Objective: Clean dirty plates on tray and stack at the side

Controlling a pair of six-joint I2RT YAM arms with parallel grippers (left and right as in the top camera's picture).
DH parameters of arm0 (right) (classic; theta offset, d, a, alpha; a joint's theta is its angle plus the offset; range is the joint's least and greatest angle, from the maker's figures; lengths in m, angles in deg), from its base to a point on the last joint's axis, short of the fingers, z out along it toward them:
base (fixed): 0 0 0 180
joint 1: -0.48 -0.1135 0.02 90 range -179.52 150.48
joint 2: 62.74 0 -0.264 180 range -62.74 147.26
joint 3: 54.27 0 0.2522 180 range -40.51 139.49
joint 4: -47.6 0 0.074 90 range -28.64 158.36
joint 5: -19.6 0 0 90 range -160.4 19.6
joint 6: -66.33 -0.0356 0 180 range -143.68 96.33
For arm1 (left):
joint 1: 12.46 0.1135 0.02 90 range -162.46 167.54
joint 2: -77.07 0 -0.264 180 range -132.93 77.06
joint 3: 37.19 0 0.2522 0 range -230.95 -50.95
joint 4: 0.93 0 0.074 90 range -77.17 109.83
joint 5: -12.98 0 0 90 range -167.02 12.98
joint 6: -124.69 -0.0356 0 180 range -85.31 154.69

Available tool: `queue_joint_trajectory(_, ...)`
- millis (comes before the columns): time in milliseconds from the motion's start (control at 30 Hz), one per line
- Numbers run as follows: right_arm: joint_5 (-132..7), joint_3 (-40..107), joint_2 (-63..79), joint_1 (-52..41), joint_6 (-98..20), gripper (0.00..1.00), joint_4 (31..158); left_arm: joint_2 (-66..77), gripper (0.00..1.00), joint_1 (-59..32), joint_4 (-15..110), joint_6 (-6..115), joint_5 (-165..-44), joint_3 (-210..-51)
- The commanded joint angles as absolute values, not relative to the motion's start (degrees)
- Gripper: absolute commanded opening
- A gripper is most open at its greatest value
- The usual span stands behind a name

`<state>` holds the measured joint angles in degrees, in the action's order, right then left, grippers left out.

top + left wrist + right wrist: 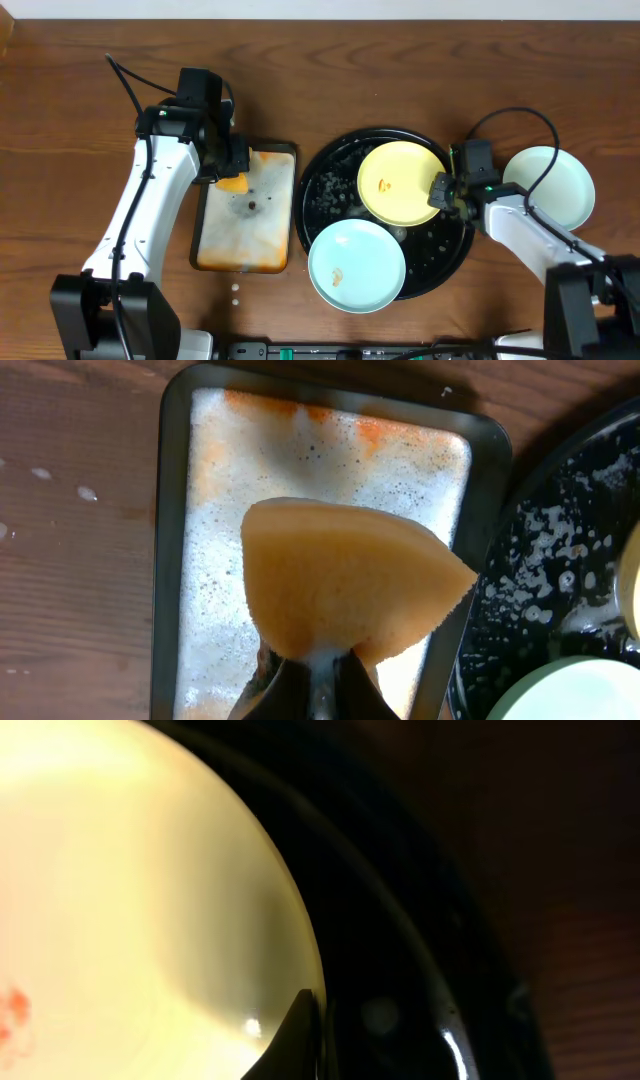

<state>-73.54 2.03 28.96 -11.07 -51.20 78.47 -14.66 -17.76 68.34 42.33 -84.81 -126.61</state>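
While the left claw [312,678] is clamped tight on the narrow end of an orange sponge [350,575], the sponge hangs just above a foamy metal pan [268,228], over the pan's 12 o'clock end as seen from overhead. Foam covers the pan's floor, tinted orange along the edges. A few white drops [235,291] lie on the table [60,120] just past the pan's 6 o'clock end.

At the pan's 3 o'clock side sits the black tray [325,195], wet and flecked with foam. The yellow plate [402,182] lies in the tray toward 1 o'clock and has an orange speck [386,184] near its middle. One mint plate [356,265] lies at the tray's 7 o'clock, its edge overhanging the rim, and carries an orange smear [337,277]. The other mint plate [548,187] lies on the table off the tray, out at the tray's 3 o'clock, apart from its rim.

The right claw [441,192] is at the yellow plate's 3 o'clock edge. In the right wrist view one dark fingertip [295,1030] lies against the plate's rim, with the tray's raised rim curving just beyond. I cannot tell whether this claw grips the plate or stands apart.
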Motion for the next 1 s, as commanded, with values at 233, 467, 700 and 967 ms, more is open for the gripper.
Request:
queue_joint_trajectory(233, -74.5, 1.7, 33.9, -12.2, -52.3, 0.01, 79.0, -14.5, 0.08, -17.7, 68.3, 40.7, -85.4, -126.9)
queue_joint_trajectory(467, -74.5, 1.7, 33.9, -12.2, -52.3, 0.01, 79.0, -14.5, 0.07, -18.1, 64.8, 40.7, -89.9, -123.3)
queue_joint_trajectory(700, -74.5, 1.7, 33.9, -12.2, -52.3, 0.01, 79.4, -14.5, 0.08, -26.6, 55.8, 43.0, -101.0, -122.6)
queue_joint_trajectory(967, -74.5, 1.7, 33.9, -12.2, -52.3, 0.01, 79.9, -16.6, 0.08, -41.7, 41.9, 52.4, -97.9, -122.6)
